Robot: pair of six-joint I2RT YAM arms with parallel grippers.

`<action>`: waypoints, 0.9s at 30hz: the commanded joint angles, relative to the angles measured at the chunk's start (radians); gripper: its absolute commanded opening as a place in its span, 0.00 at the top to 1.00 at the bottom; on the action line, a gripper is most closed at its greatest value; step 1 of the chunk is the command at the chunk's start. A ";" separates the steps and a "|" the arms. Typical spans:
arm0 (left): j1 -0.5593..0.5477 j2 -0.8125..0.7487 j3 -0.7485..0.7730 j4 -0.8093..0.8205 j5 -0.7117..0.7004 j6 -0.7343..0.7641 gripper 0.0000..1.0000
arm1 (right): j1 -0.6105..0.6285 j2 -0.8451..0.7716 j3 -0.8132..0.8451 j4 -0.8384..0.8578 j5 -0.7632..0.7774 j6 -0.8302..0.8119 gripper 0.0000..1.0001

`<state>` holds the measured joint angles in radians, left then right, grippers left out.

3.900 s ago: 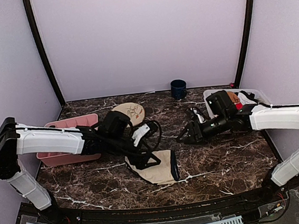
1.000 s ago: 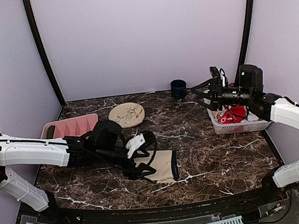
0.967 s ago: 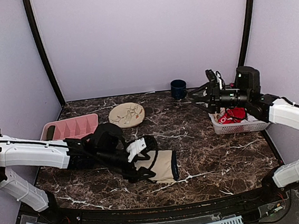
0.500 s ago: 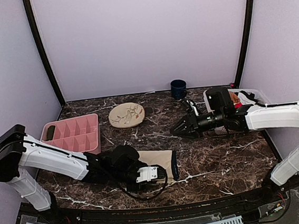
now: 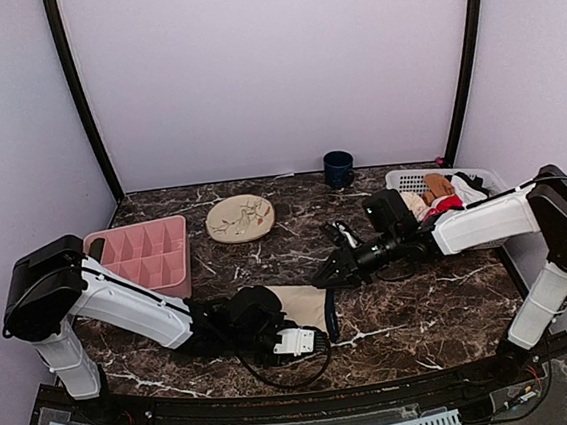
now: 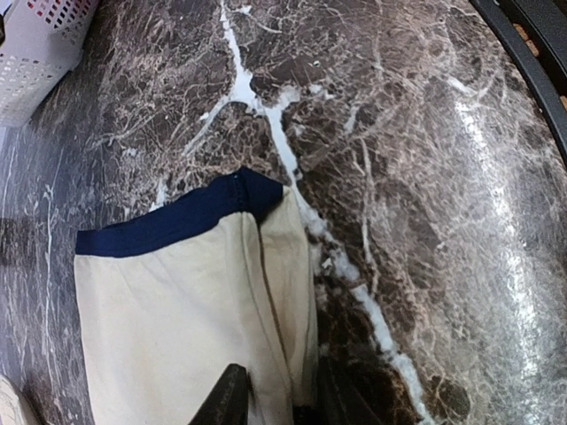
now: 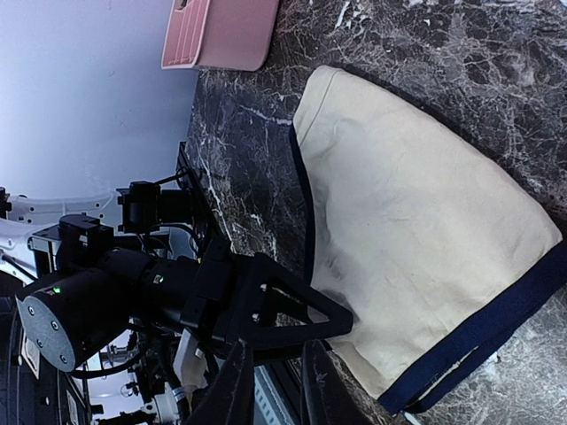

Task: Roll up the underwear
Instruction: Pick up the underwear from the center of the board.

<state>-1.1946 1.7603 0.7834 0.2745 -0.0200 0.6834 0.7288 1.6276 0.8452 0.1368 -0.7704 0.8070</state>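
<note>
Underwear [image 5: 298, 307] flat, unrolled, front-centre on marble table [image 5: 423, 309]. Left gripper [image 6: 279, 398] fingers narrow astride near edge, grip uncertain. Right gripper [image 5: 320, 277] narrow beside far corner, nothing visibly held. Rolling all ahead.

**Underwear boxed in on three sides, open on the right**

The left arm [image 5: 142, 306] lies low across the table [image 5: 423, 305], left of the underwear [image 5: 294, 302]. The left gripper [image 5: 314, 336] sits at its near edge, so both sides are blocked. The right arm [image 5: 466, 227] slants in from the right rear, putting the right gripper [image 5: 321, 278] at the far edge. Right of the underwear, bare marble lies open. The plate [image 5: 241, 218], mug [image 5: 339, 168] and basket [image 5: 401, 177] stand behind the underwear, the tray to its left.
</note>
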 commanded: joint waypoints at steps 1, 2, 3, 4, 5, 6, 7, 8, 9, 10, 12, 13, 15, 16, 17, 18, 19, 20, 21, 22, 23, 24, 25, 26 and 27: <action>-0.006 0.019 0.005 0.010 -0.046 0.042 0.76 | 0.015 0.032 0.017 0.038 -0.030 -0.035 0.81; -0.006 0.018 0.005 0.008 -0.048 0.042 0.81 | 0.015 0.040 0.015 0.032 -0.032 -0.043 0.82; -0.005 0.016 0.006 0.001 -0.045 0.040 0.86 | 0.015 0.047 0.017 0.028 -0.033 -0.050 0.82; -0.006 0.010 0.012 -0.012 -0.034 0.035 0.90 | 0.015 0.053 0.017 0.024 -0.035 -0.057 0.82; -0.008 0.003 0.018 -0.033 -0.016 0.026 0.93 | 0.017 0.059 0.018 0.023 -0.038 -0.062 0.83; -0.010 -0.004 0.027 -0.056 -0.001 0.016 0.95 | 0.017 0.064 0.018 0.022 -0.041 -0.071 0.83; -0.012 -0.013 0.033 -0.087 0.012 0.004 0.98 | 0.019 0.068 0.022 0.015 -0.044 -0.081 0.83; -0.012 -0.019 0.042 -0.115 0.033 -0.007 1.00 | 0.023 0.074 0.027 0.005 -0.047 -0.092 0.83; -0.012 -0.025 0.052 -0.145 0.054 -0.020 1.00 | 0.027 0.081 0.030 -0.010 -0.053 -0.103 0.83; -0.013 -0.029 0.062 -0.180 0.078 -0.032 1.00 | 0.033 0.088 0.033 -0.019 -0.058 -0.113 0.84; -0.013 -0.030 0.086 -0.252 0.127 -0.055 1.00 | 0.048 0.105 0.036 -0.040 -0.061 -0.137 0.84; -0.013 -0.029 0.102 -0.287 0.145 -0.069 1.00 | 0.056 0.116 0.035 -0.051 -0.063 -0.149 0.84; -0.013 -0.030 0.137 -0.345 0.179 -0.105 1.00 | 0.066 0.136 0.029 -0.078 -0.058 -0.175 0.85; -0.013 -0.029 0.151 -0.368 0.202 -0.123 1.00 | 0.069 0.145 0.022 -0.084 -0.056 -0.185 0.85; -0.012 -0.027 0.167 -0.388 0.220 -0.140 1.00 | 0.071 0.152 0.013 -0.089 -0.053 -0.194 0.85; -0.011 -0.026 0.182 -0.403 0.238 -0.155 1.00 | 0.075 0.159 0.005 -0.097 -0.052 -0.205 0.85; -0.007 -0.023 0.198 -0.416 0.262 -0.171 1.00 | 0.077 0.169 0.000 -0.111 -0.049 -0.224 0.85; -0.002 -0.018 0.216 -0.435 0.289 -0.189 1.00 | 0.082 0.174 -0.002 -0.131 -0.045 -0.243 0.85; 0.005 -0.013 0.238 -0.451 0.314 -0.203 1.00 | 0.086 0.183 -0.002 -0.153 -0.036 -0.265 0.85; 0.013 -0.009 0.255 -0.471 0.342 -0.215 1.00 | 0.091 0.193 -0.001 -0.180 -0.026 -0.285 0.85; 0.021 -0.005 0.273 -0.487 0.366 -0.226 1.00 | 0.094 0.202 0.002 -0.204 -0.019 -0.305 0.86; 0.029 -0.002 0.286 -0.497 0.386 -0.233 1.00 | 0.098 0.210 0.004 -0.220 -0.011 -0.321 0.86; 0.042 0.000 0.297 -0.506 0.405 -0.241 1.00 | 0.098 0.217 0.004 -0.233 -0.004 -0.334 0.86; 0.057 0.003 0.306 -0.513 0.433 -0.250 1.00 | 0.098 0.221 0.003 -0.243 0.002 -0.342 0.86; 0.070 0.006 0.317 -0.525 0.461 -0.258 1.00 | 0.098 0.225 0.003 -0.252 0.009 -0.351 0.86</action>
<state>-1.1713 1.7687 1.0527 -0.1543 0.3000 0.4904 0.8139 1.8301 0.8543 -0.0395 -0.7963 0.5411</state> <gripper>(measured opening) 0.032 0.139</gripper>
